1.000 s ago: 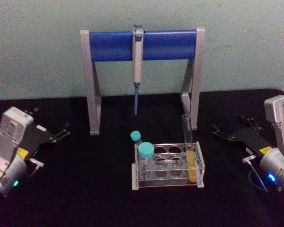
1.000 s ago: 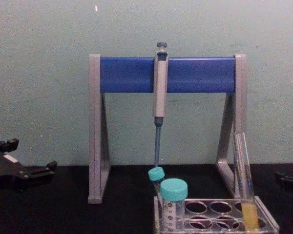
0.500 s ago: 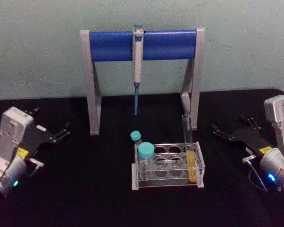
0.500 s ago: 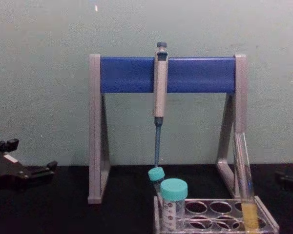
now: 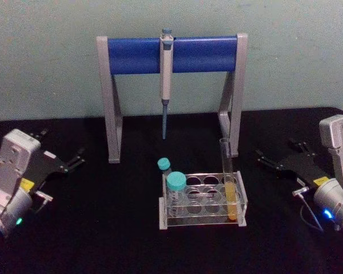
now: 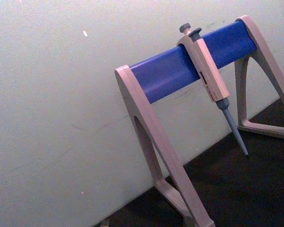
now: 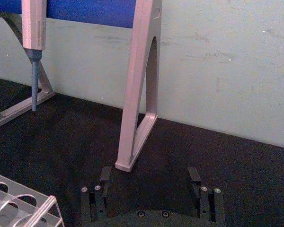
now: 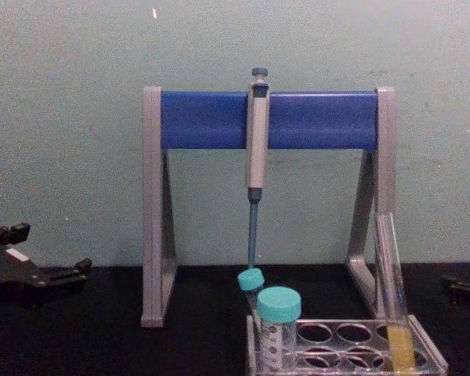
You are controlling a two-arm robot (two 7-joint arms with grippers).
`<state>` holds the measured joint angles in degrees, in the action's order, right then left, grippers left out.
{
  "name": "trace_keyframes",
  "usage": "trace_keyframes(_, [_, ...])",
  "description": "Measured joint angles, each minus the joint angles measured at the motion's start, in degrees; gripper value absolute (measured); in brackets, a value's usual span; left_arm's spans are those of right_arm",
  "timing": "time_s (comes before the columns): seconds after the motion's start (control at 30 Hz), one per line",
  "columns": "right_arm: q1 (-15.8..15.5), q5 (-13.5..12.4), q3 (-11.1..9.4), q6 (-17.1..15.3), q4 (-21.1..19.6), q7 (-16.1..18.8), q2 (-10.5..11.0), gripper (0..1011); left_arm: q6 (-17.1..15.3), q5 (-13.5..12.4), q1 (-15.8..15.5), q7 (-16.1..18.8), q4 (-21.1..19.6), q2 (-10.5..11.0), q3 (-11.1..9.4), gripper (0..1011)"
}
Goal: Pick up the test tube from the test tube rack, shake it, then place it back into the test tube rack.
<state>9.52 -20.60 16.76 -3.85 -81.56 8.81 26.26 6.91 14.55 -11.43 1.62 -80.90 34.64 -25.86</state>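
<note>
The test tube point(image 5: 228, 177) is a tall clear glass tube with yellow-orange liquid at its bottom. It stands tilted in the right end of the test tube rack point(image 5: 200, 212), also seen in the chest view as test tube point(image 8: 393, 298) and rack point(image 8: 329, 348). My left gripper point(image 5: 75, 158) is held open above the black table far left of the rack, holding nothing. My right gripper point(image 5: 260, 158) lies open to the rack's right, apart from it. In the right wrist view, the right gripper point(image 7: 149, 177) holds its fingers wide apart, with a corner of the rack point(image 7: 23, 185) nearby.
Two teal-capped tubes point(image 5: 176, 182) stand in the rack's left end. Behind the rack stands a grey-and-blue pipette stand point(image 5: 137, 55) with a pipette point(image 5: 165, 74) hanging from its bar. A pale wall closes off the back of the table.
</note>
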Motion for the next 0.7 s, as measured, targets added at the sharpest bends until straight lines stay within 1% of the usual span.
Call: trace_keyframes(0.7, [-0.01, 0.0, -0.01, 0.0, 0.0, 0.01, 0.0, 1000, 0.0, 0.0, 0.0, 0.0, 0.0, 0.0, 0.0, 1001])
